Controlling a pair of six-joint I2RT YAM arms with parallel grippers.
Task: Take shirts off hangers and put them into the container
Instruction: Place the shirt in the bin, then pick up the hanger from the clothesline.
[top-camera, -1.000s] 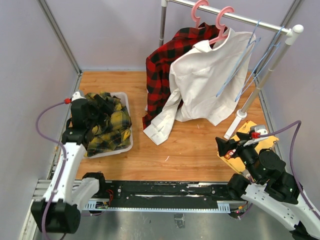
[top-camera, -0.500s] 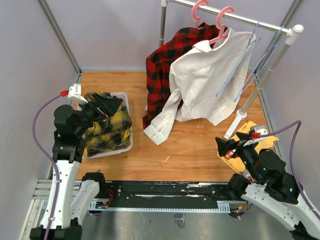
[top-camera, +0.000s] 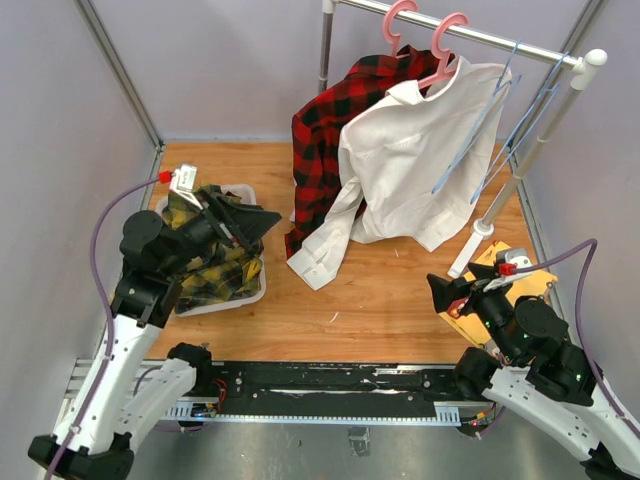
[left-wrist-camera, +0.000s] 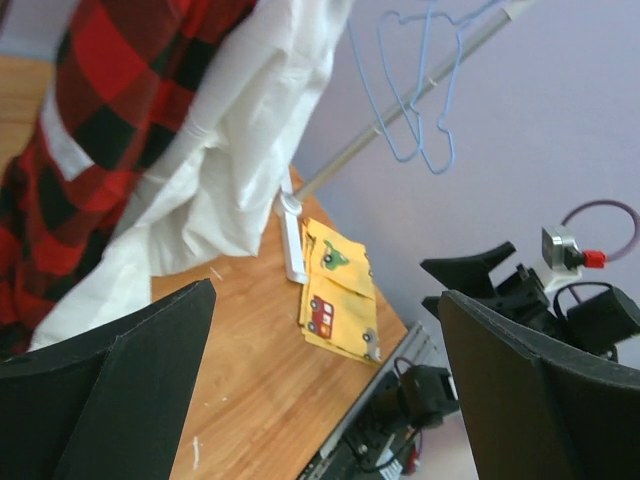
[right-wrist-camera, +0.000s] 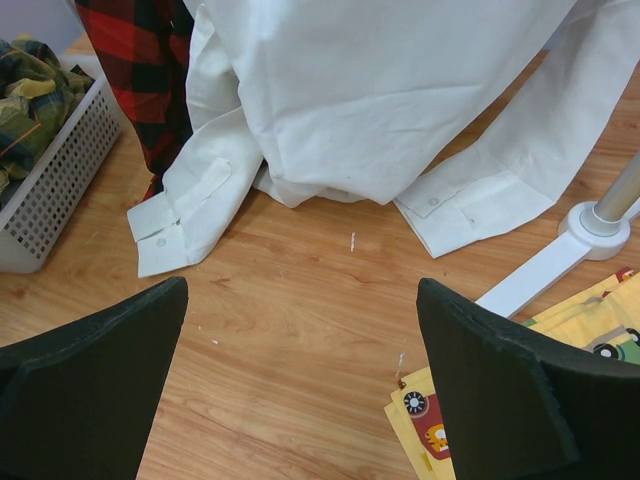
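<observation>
A red-and-black plaid shirt (top-camera: 325, 130) hangs from a pink hanger (top-camera: 398, 20). In front of it a white shirt (top-camera: 415, 160) hangs from a second pink hanger (top-camera: 447, 45), its cuffs lying on the floor. Two light-blue hangers (top-camera: 480, 130) hang bare on the rail. The yellow-and-green plaid shirt (top-camera: 215, 265) fills the white mesh container (top-camera: 228, 303) at the left. My left gripper (top-camera: 255, 222) is open and holds nothing above the container's right side, facing the hanging shirts (left-wrist-camera: 240, 150). My right gripper (top-camera: 447, 295) is open with nothing in it, well above the floor before the white shirt (right-wrist-camera: 400, 90).
The rack's rail (top-camera: 500, 42) and slanted pole (top-camera: 515, 175) end in a white foot (right-wrist-camera: 590, 225) on the wooden floor. A flat yellow cloth (top-camera: 525, 275) with small pictures lies under my right arm. Purple walls close in on the sides.
My left gripper has risen out of the container and swung right, now pointing at the hanging shirts. The right arm has barely moved.
</observation>
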